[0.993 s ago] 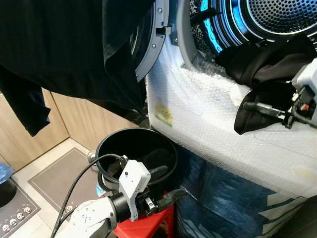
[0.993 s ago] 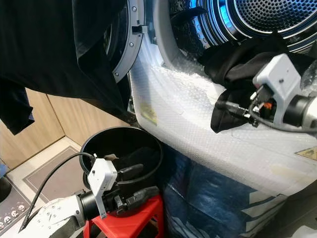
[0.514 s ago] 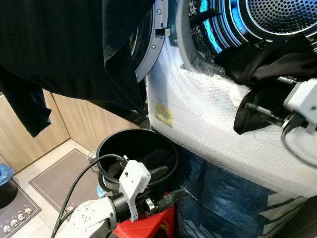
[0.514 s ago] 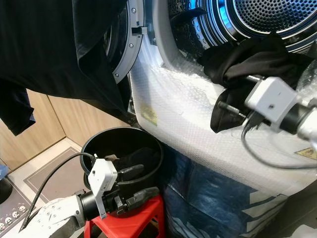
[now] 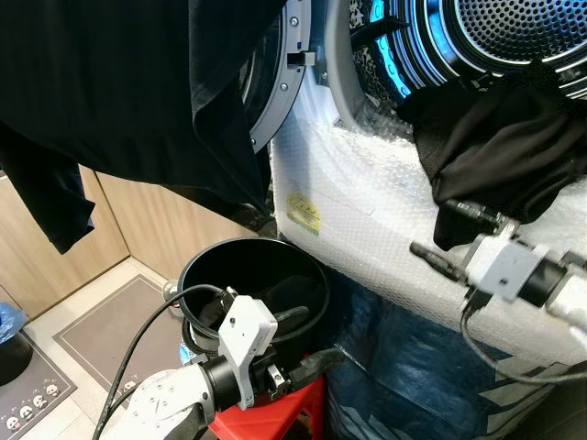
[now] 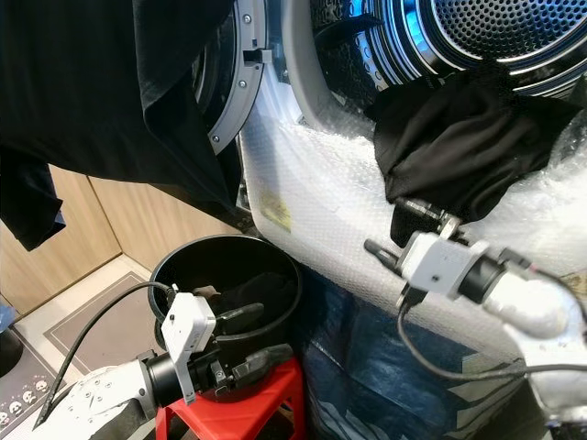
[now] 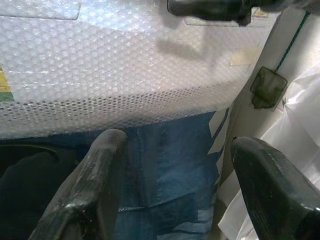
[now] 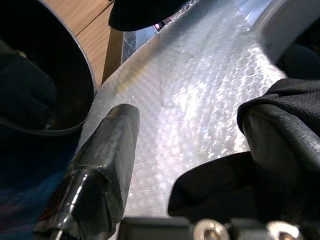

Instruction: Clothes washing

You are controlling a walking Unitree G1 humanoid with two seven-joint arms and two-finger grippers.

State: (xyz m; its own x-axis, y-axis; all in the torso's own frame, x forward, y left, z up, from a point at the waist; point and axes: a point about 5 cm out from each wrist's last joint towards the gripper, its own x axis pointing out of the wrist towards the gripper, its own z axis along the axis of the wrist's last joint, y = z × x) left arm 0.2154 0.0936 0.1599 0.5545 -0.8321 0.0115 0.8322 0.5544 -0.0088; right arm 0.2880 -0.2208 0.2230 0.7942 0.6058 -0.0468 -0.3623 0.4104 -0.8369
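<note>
**At the drum's lip: a limp dark garment half out of the washer**

In the upper right of the left eye view, a black garment [image 5: 500, 151] slumps from the perforated steel drum [image 5: 514, 27] over the bubble-wrapped front panel [image 5: 367, 229]. It looks soft, light and floppy; a bunched fold near its lower hem seems the surest hold. The right gripper [image 5: 449, 240] sits just below that hem, fingers spread and holding nothing.

In the right eye view, lower left, the left gripper [image 6: 252, 339] hovers parted at the rim of a glossy black bucket [image 6: 174, 261] on a red stool [image 6: 266, 403].

The left wrist view shows blunt matte fingers [image 7: 90, 190] apart before dimpled wrap.

The right wrist view shows crumpled cloth [image 8: 280, 130] beside one finger.
</note>
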